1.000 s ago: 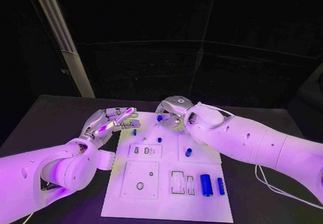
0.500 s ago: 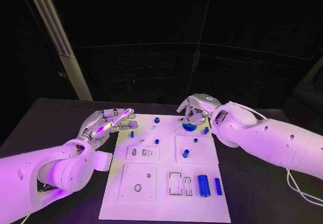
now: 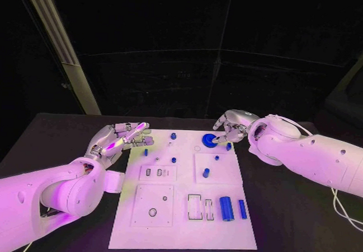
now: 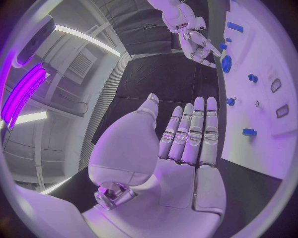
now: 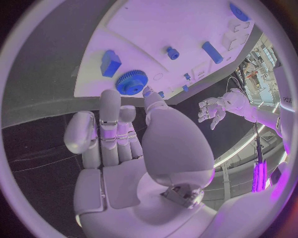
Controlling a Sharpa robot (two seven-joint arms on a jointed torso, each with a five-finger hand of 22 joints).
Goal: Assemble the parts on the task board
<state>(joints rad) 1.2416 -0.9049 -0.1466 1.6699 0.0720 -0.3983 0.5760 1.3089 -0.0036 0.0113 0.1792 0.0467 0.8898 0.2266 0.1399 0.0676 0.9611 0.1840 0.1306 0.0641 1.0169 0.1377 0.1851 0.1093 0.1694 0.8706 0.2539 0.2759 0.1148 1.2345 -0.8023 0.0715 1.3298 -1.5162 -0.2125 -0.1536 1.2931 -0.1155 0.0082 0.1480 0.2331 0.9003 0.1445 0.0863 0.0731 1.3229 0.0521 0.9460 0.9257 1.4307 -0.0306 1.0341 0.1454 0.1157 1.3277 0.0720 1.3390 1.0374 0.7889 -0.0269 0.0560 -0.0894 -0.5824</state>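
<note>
While blue gear (image 3: 208, 139) sat on task board (image 3: 177, 226) far edge, loose parts (image 3: 225, 207) remained unassembled near edge; right hand (image 3: 232, 126) held empty beside gear, fingers apart; left hand (image 3: 120, 137) spread, empty.

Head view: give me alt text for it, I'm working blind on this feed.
The right hand hovers at the far right corner of the white task board, fingers apart, beside a blue gear on the board. The left hand hangs open off the board's far left edge. Two blue cylinders lie near the front.
</note>
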